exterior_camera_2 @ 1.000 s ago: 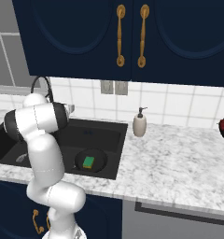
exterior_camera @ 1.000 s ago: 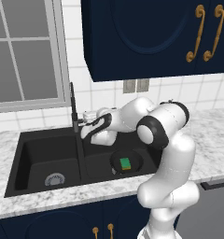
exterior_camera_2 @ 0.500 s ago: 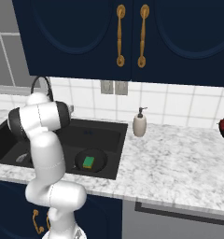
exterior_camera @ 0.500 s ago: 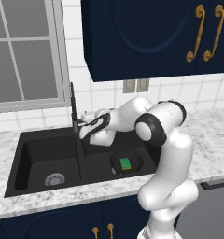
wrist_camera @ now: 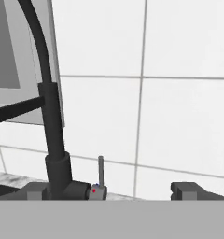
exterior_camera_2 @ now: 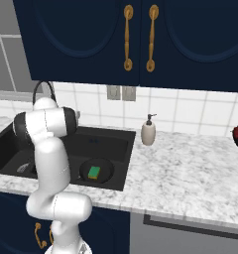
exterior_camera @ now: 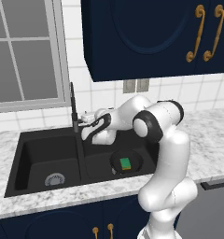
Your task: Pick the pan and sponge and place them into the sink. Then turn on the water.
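The pan with the sponge on it lies in the sink's right basin. The tool sits at the faucet base near the table's back edge, jaws spread and empty, flanking the small lever, presumably to start the water.

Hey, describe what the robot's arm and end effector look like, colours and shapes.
The arm is glossy white, built from rounded, tube-like segments with dark grey to black round caps at the joints. It rises from a bulbous white base. The end effector has two small, dark grey, blocky finger tips. No cables or markings are visible.
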{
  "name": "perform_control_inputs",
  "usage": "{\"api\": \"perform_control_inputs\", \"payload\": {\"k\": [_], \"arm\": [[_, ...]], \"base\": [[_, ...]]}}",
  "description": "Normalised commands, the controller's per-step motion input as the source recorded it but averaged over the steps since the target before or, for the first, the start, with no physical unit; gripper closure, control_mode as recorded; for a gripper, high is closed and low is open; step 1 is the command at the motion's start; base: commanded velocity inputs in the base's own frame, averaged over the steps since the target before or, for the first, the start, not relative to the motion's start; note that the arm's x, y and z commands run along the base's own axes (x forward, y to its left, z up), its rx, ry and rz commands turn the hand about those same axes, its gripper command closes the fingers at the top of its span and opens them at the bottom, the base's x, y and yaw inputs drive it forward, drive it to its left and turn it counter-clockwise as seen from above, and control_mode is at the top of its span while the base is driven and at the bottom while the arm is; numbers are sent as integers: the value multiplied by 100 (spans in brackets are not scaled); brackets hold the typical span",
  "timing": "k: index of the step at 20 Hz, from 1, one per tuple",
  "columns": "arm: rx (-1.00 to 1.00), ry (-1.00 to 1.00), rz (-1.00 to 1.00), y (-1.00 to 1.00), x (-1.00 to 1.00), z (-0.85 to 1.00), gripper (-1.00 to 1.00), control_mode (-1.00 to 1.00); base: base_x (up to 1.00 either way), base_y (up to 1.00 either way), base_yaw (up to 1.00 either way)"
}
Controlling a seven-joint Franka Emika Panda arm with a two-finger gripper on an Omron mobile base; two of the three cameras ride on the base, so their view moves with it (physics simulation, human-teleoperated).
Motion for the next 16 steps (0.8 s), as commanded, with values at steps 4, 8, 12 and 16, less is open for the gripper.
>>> {"api": "perform_control_inputs", "payload": {"k": [4, 8, 12, 16], "arm": [[0, -7, 0, 0, 15, -20, -100, -100], [0, -7, 0, 0, 13, -22, -100, -100], [0, -7, 0, 0, 12, -28, -100, -100], [0, -8, 0, 0, 9, -29, -100, -100]], "base": [[0, 0, 0], [0, 0, 0], [0, 0, 0], [0, 0, 0]]}}
